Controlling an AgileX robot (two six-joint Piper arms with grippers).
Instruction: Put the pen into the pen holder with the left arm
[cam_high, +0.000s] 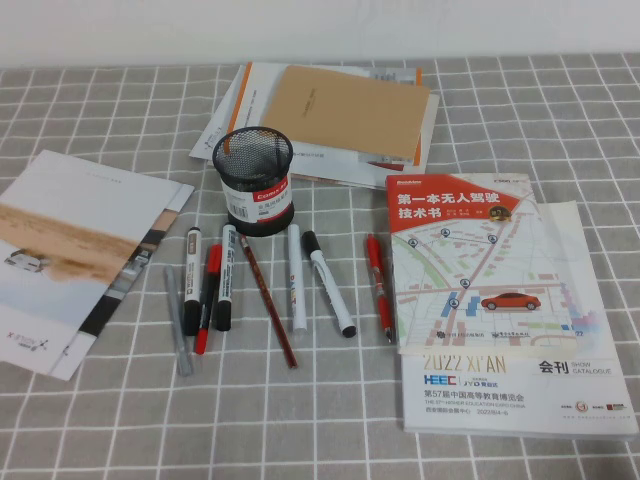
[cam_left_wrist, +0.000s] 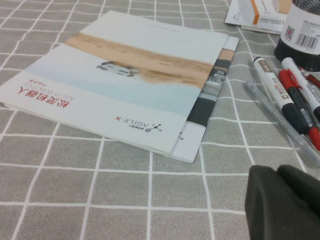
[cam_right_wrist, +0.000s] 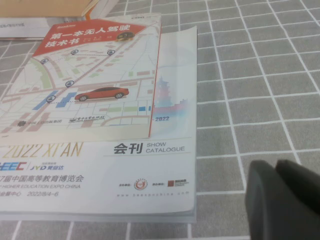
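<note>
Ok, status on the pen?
Left gripper shut, empty, beside brochure. Right gripper parked beside catalogue. Pen on cloth, markers alongside. Pen holder upright.

pen holder (cam_high: 253, 180): one
grey pen (cam_high: 177, 320): one
markers: four
red pens: two
pencil (cam_high: 268, 300): one
</note>
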